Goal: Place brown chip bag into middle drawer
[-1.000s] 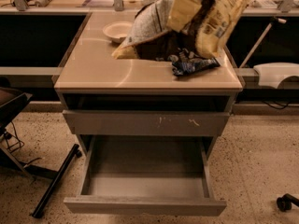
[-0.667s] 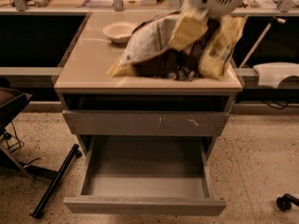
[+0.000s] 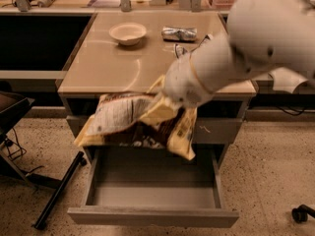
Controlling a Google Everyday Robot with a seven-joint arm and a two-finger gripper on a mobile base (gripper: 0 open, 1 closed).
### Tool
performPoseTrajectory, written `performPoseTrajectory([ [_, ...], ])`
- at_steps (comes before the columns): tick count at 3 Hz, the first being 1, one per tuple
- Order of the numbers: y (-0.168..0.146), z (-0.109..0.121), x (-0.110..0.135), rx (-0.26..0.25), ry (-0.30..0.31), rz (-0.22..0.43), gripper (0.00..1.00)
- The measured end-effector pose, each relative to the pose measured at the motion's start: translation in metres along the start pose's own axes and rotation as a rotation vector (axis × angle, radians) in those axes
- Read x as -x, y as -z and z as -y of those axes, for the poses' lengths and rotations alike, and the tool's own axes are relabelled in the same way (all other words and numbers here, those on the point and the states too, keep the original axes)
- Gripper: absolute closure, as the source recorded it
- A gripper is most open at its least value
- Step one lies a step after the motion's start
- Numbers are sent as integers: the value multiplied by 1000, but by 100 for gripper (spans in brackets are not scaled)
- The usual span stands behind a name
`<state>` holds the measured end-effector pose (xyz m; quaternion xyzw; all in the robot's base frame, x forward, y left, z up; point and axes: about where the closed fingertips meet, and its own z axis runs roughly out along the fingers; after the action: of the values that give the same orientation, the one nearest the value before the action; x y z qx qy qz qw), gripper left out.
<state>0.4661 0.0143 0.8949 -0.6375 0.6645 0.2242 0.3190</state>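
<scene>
The brown chip bag, dark brown with yellow ends and a white label panel, hangs in the air in front of the cabinet. It is just above the back of the open middle drawer, a wide shallow grey box with a plain front panel. My gripper reaches in from the upper right on a white arm and is shut on the bag's upper right part. The drawer's inside shows nothing in it.
A white bowl and a small silver wrapper lie on the tan cabinet top. A scratched grey drawer front sits above the open drawer. A dark chair with a black leg stands left. A caster wheel is at the right.
The arm has carried the brown chip bag off the cabinet top, forward and down, to just above the open drawer. The camera view is unchanged.
</scene>
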Motion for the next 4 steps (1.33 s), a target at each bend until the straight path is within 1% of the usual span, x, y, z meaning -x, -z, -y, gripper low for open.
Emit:
performPoseTrajectory([
  [1, -68, -25, -65, 50, -97, 177, 100],
  [2, -90, -36, -119, 27, -146, 205, 100],
  [3, -90, -36, -119, 27, -146, 205, 100],
  [4, -107, -43, -137, -12, -184, 203, 100],
])
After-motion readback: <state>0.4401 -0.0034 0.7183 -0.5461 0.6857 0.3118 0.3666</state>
